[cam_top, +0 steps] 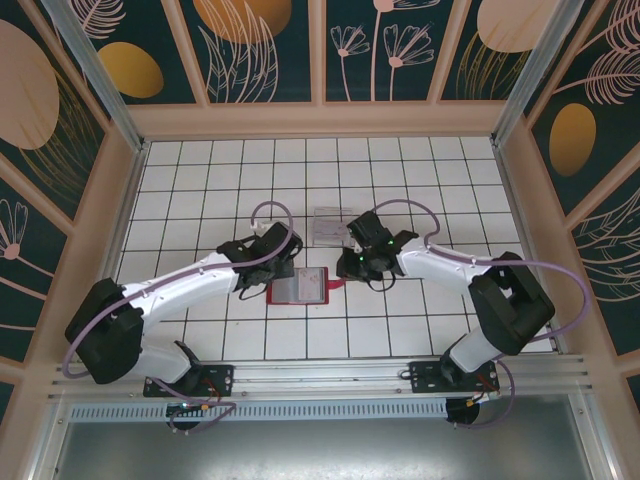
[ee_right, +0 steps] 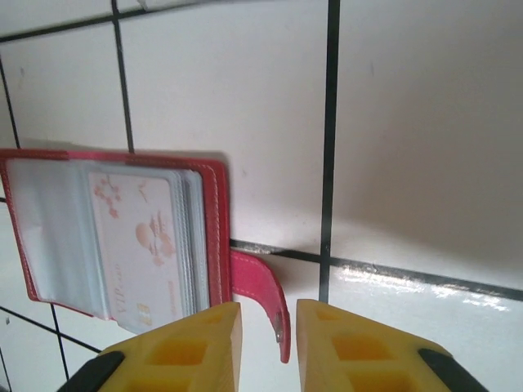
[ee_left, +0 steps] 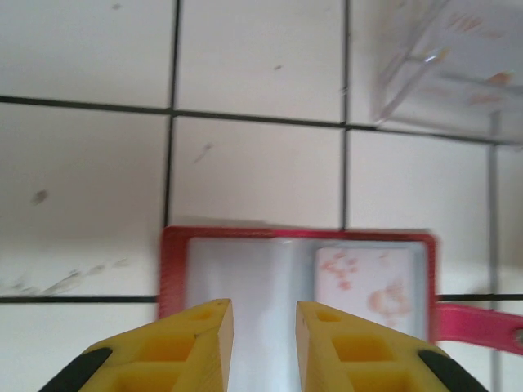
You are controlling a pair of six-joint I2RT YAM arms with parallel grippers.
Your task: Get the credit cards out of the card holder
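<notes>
card holder (cam_top: 298,287) lies open on bench (cam_top: 400,180) | card (ee_left: 365,282) in its right-hand pocket | tab (ee_right: 261,298) sticks out from its right edge | stand (cam_top: 328,225) behind it, apart | left tool (ee_left: 263,314) at its left edge | right tool (ee_right: 268,314) over tab end

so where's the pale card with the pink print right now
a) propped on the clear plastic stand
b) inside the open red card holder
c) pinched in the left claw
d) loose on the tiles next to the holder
b: the pale card lies flat inside the open red card holder, with the holder's red border all around it.
</notes>
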